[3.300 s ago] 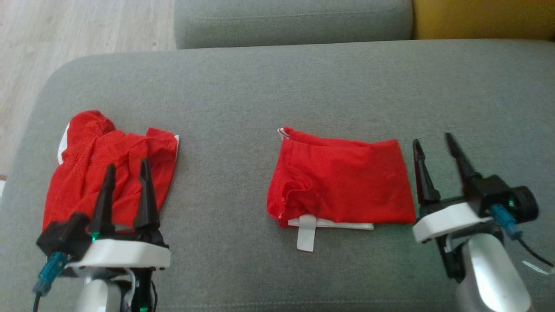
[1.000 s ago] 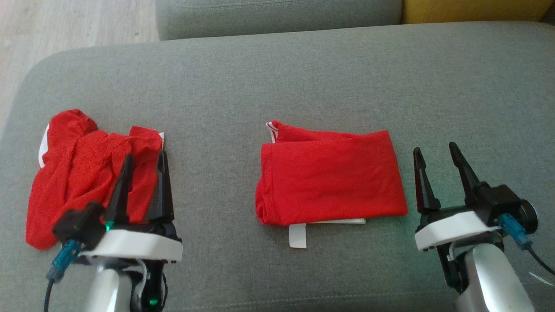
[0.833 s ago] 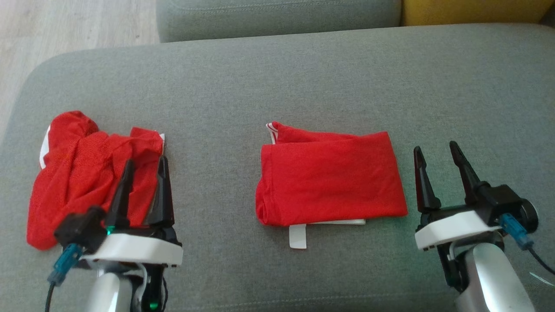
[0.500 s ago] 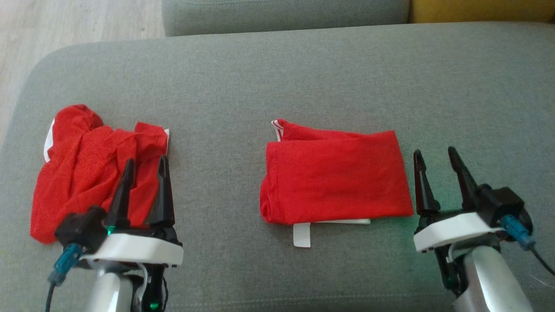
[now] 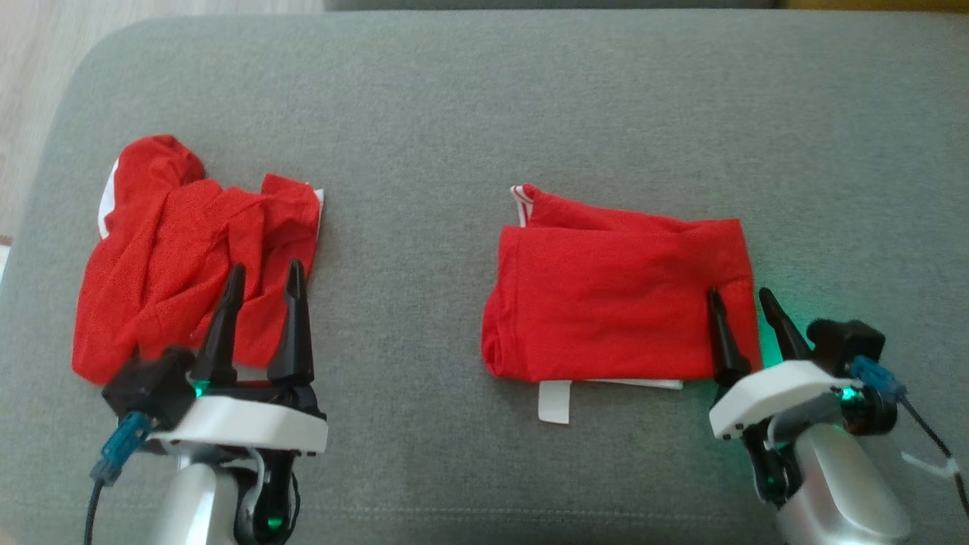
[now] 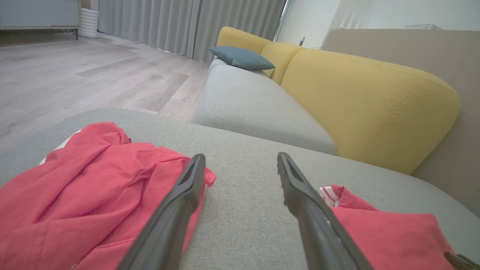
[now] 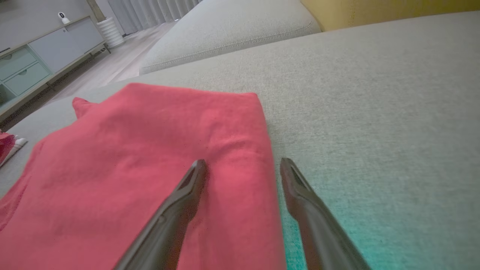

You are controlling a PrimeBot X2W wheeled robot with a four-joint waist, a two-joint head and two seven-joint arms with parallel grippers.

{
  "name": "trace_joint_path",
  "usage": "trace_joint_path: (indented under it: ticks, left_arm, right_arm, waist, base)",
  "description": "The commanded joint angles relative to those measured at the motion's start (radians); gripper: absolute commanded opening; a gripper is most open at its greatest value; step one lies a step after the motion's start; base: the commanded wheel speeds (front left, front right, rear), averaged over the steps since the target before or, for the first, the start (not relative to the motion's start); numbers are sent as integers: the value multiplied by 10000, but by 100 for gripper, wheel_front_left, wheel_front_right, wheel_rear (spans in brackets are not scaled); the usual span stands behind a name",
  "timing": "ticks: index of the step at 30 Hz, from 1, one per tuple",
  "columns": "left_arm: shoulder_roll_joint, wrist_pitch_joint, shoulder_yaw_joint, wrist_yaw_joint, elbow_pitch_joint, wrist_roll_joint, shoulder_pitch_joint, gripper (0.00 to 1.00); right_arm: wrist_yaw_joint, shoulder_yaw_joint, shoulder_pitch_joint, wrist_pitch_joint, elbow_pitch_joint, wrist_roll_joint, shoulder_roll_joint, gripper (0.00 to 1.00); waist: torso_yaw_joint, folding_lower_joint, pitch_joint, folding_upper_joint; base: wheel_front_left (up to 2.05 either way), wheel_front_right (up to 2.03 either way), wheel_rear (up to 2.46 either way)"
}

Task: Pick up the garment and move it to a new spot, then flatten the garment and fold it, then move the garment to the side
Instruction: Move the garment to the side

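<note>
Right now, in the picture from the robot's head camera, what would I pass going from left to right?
Wooden floor → crumpled red garment → bare stretch of grey cushion → folded red garment.

The left gripper (image 5: 266, 269) sits at the lower left of the head view. Its two dark fingers (image 5: 292, 325) are spread wide and point up the frame from a white wrist (image 5: 238, 433). The right gripper (image 5: 738, 294) sits at the lower right, its fingers also parted and leaning slightly toward the upper left, with its pale forearm (image 5: 840, 488) running off the bottom right corner.
</note>
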Motion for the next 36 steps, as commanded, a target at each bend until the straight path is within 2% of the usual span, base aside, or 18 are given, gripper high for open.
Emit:
trace_joint_path:
  ticks: [1, 9, 15, 16, 17, 18, 23, 28, 32, 36]
  left_arm:
    - [114, -51, 251, -47, -257, -37, -509, 100]
    - [114, -51, 191, -78, -265, -52, -730, 100]
    - [114, -51, 297, -93, -270, -14, -813, 100]
    - [114, -51, 322, -103, -258, 0, -815, 100]
    - [114, -51, 332, -114, -246, 9, -825, 100]
    - [114, -51, 340, -123, -239, 15, -836, 100]
    - [114, -51, 359, -129, -290, 33, -848, 100]
    - [114, -51, 361, -105, -404, 36, -848, 100]
    - [114, -51, 396, -113, -509, 45, -908, 100]
    - [114, -51, 406, -152, -596, 37, -1064, 100]
  right_arm:
    - [33, 207, -472, -38, 29, -13, -9, 100]
    - [33, 82, -1070, 247, 1261, -188, -8, 100]
    - [33, 64, -1436, 39, 1982, -258, -8, 100]
    - [33, 173, -1484, 3, 2066, -219, -8, 94]
    - [33, 284, -1536, -42, 2122, -188, -8, 31]
    - [33, 371, -1592, -92, 2162, -203, -8, 0]
    - [33, 389, -1998, -247, 2130, -947, -8, 0]
    - [33, -150, -2426, -183, 1508, -2820, -134, 0]
    - [33, -282, -2715, 158, 931, -3786, -776, 0]
    - [33, -442, -2991, 646, 663, -4161, -1788, 0]
  waist:
    - [134, 0, 158, 0]
    - [319, 0, 466, 0]
    - [162, 0, 571, 0]
    - [97, 0, 562, 0]
    - [36, 0, 546, 0]
    - [-36, 0, 518, 0]
    - [-430, 0, 372, 0]
    - [-764, 0, 355, 0]
    - [-929, 0, 523, 0]
    - [-981, 0, 825, 0]
  base:
    - [0, 0, 0]
    - [0, 0, 0]
    - [0, 0, 0]
    - [0, 0, 0]
    - [0, 0, 0]
    - [0, 0, 0]
    - [0, 0, 0]
    - [0, 0, 0]
    - [0, 0, 0]
    - [0, 0, 0]
